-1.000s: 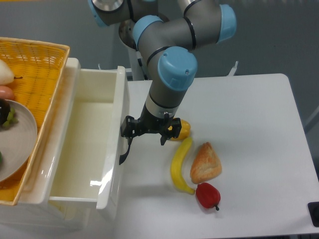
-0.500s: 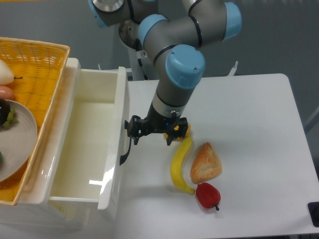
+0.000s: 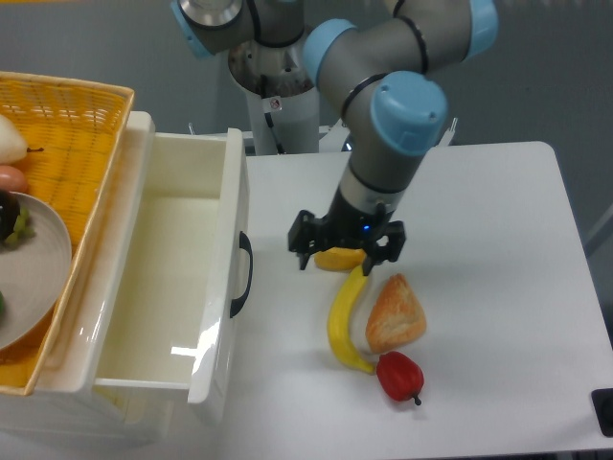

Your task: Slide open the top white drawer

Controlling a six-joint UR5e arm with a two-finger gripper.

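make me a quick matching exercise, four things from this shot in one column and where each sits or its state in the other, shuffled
Things:
1. top white drawer
2. hand
3. red pepper
4. yellow wicker basket

Places or states:
A. on top of the cabinet, far left
B. pulled out, empty inside
C. nearest the table's front edge, beside the banana's lower tip
D. over the table right of the drawer's handle, holding nothing

Pairs: 1-B, 2-D, 3-C, 4-A
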